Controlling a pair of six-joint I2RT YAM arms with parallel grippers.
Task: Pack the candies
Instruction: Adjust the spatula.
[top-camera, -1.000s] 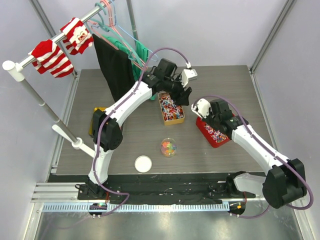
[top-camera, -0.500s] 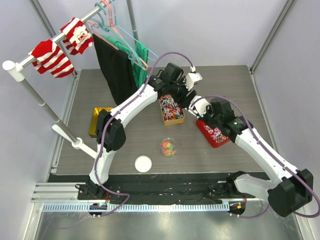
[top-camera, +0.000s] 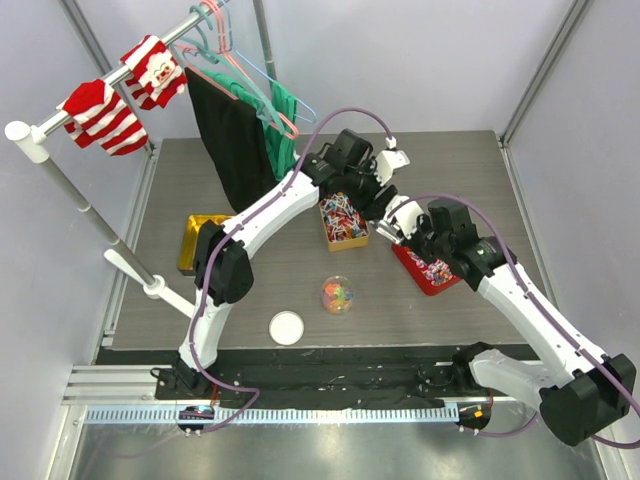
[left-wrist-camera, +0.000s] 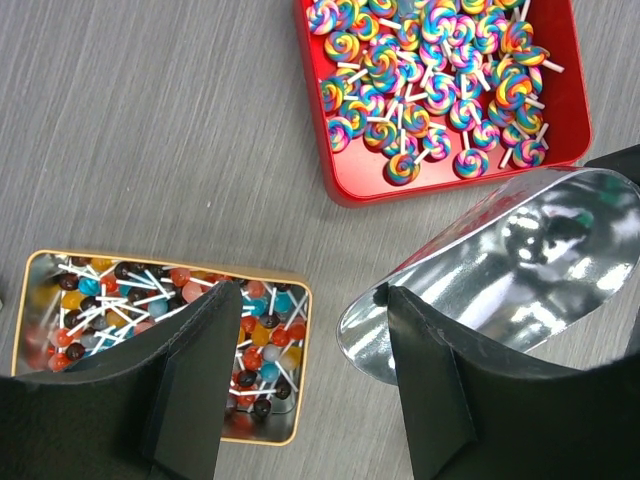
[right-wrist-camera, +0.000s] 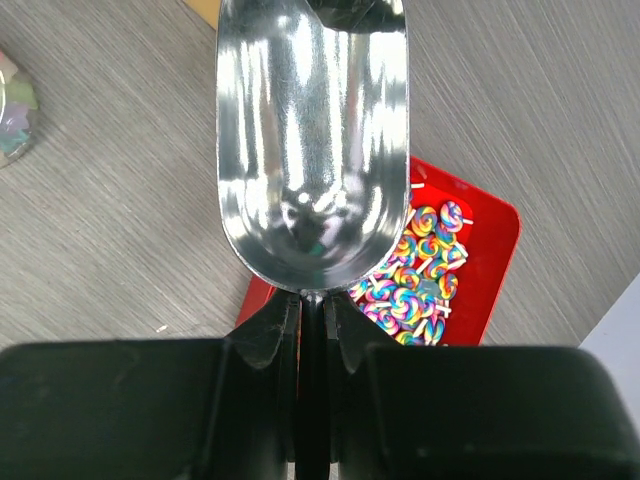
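The candies lie in three places: ball lollipops in a gold tin (left-wrist-camera: 262, 352), swirl lollipops (left-wrist-camera: 430, 80) in a red tray (left-wrist-camera: 352, 180), and small bright sweets in a clear cup (top-camera: 337, 294). My right gripper (right-wrist-camera: 312, 305) is shut on the handle of an empty silver scoop (right-wrist-camera: 312, 140), held above the red tray's (right-wrist-camera: 492, 262) left edge. My left gripper (left-wrist-camera: 310, 330) hangs open over the table between the gold tin and the scoop (left-wrist-camera: 500, 270). Its right finger (left-wrist-camera: 440, 400) stands close beside the scoop's rim, and the scoop's lip is between its fingers.
A white round lid (top-camera: 286, 327) lies near the front. A gold lid (top-camera: 193, 243) lies at the left. A rack with hangers, dark and green garments (top-camera: 235, 135) and striped socks (top-camera: 105, 115) stands at the back left.
My left arm has hardly moved. My right arm has shifted slightly left with the scoop still held.
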